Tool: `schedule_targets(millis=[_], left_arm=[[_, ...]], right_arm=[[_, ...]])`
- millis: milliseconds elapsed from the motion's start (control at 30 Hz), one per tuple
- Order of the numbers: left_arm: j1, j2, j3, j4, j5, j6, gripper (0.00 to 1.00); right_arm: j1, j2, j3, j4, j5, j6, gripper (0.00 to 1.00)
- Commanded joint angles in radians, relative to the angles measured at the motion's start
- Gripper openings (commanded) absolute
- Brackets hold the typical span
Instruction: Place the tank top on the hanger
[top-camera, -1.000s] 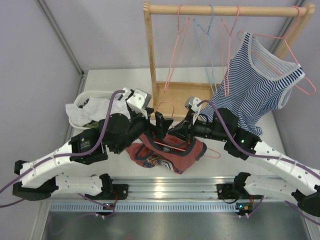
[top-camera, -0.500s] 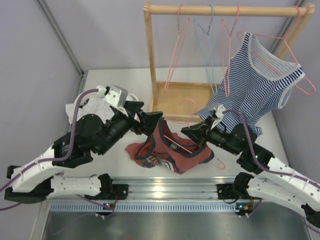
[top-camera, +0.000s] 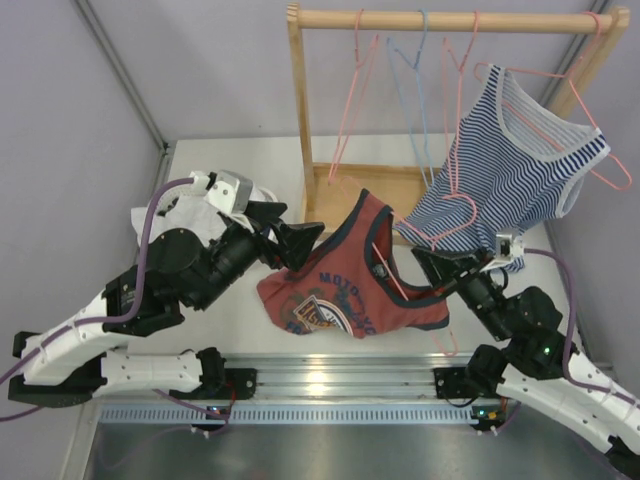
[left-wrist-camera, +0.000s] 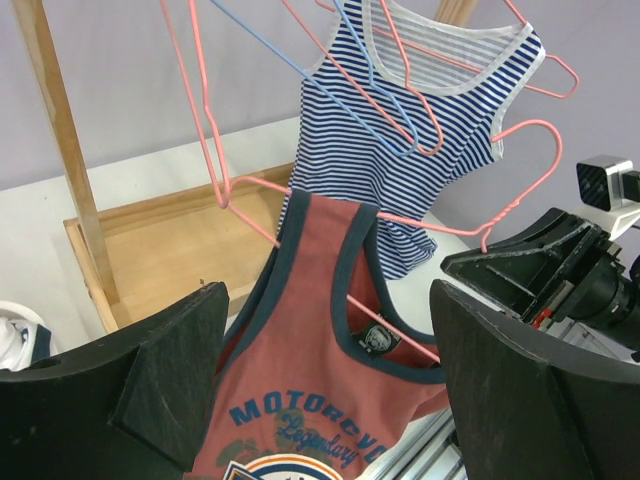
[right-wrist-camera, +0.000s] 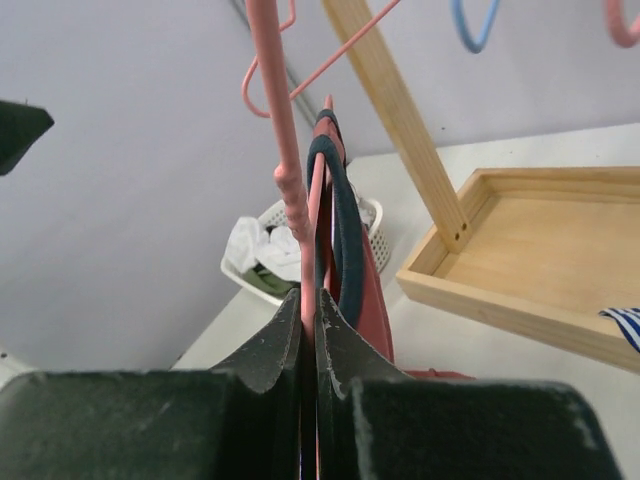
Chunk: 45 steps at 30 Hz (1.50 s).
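The right fingers (right-wrist-camera: 262, 345) are pressed closed on the pink hanger (top-camera: 404, 288). They pinch its wire and hold it tilted in the air above the tabletop (top-camera: 240, 165), about midway between the front and back edges and right of centre. The rust-red tank top (top-camera: 340, 290) hangs from it. One navy-trimmed strap sits over the hanger's far end, the wire crosses the neck opening, and the printed chest sags toward the front edge. Whether the hem touches the tabletop cannot be told.

The left fingers (left-wrist-camera: 170, 365) are spread wide, gripping nothing, just left of the shirt and apart from it. A striped tank top (top-camera: 520, 170) and a light blue hanger (top-camera: 405, 70) hang from the wooden rack (top-camera: 300, 120) at the back edge. A white basket (right-wrist-camera: 238, 270) sits at the left edge.
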Motion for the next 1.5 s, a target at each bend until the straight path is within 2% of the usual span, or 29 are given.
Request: schedule_targets(millis=[0,167,500,1000,1200,1467], left_arm=[[-0.004,-0.002,0.029,0.045,0.003,0.016,0.87],[-0.004,0.003,0.035,0.045,0.008,0.016,0.86],[-0.004,0.006,0.031,0.043,0.006,0.018,0.86],[-0.004,0.02,0.038,0.047,0.029,0.007,0.86],[-0.004,0.013,0.034,0.045,0.034,0.003,0.86],[-0.004,0.001,0.028,0.037,0.031,0.004,0.86]], right_arm=[[-0.003,-0.046,0.003,0.005,0.143,0.038,0.0],[-0.003,-0.034,0.024,-0.083,0.233,0.064,0.0],[-0.003,-0.054,0.006,-0.109,0.328,0.087,0.0],[-0.038,0.064,0.127,-0.189,0.46,0.098,0.0],[-0.154,0.147,0.191,-0.241,0.375,0.121,0.0],[-0.418,0.204,0.246,-0.218,0.131,0.096,0.0]])
